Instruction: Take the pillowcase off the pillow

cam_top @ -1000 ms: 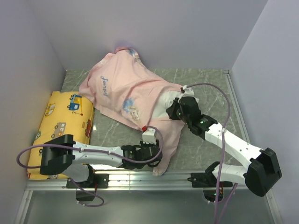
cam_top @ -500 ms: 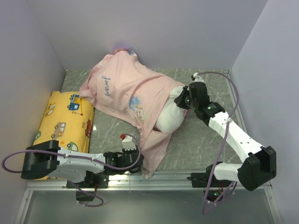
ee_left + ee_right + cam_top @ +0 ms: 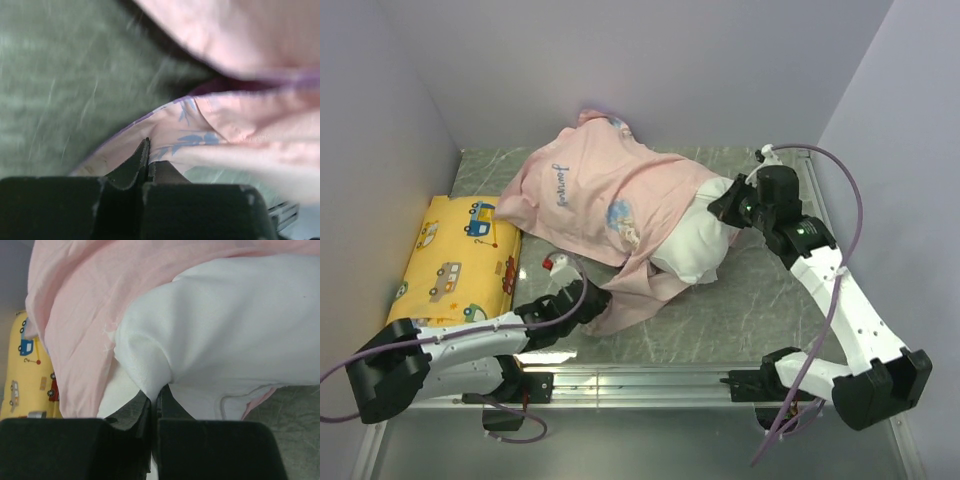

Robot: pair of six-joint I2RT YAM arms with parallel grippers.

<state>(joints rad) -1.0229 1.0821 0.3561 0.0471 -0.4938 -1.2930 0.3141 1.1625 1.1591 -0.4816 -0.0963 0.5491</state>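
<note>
The pillowcase (image 3: 590,195) lies pale pink side out across the middle of the table, its back end propped against the rear wall. The white pillow (image 3: 695,245) bulges out of its open right end. My left gripper (image 3: 592,300) is shut on the case's lower hem at the near middle; the left wrist view shows the leaf-printed hem of the pillowcase (image 3: 225,125) pinched at the tips of the left gripper (image 3: 148,150). My right gripper (image 3: 725,205) is shut on a fold of the pillow (image 3: 240,335), as the right gripper (image 3: 156,392) shows close up, with the pillowcase (image 3: 75,305) bunched to its left.
A yellow vehicle-print cushion (image 3: 455,260) lies along the left wall, also seen as the yellow cushion (image 3: 20,375) in the right wrist view. Grey walls close in the left, back and right. Bare marble table top (image 3: 770,300) shows at the near right.
The left gripper shut on the case's hem and drew it leftward. The right arm swung back and right with the pillow, and more white pillow now shows.
</note>
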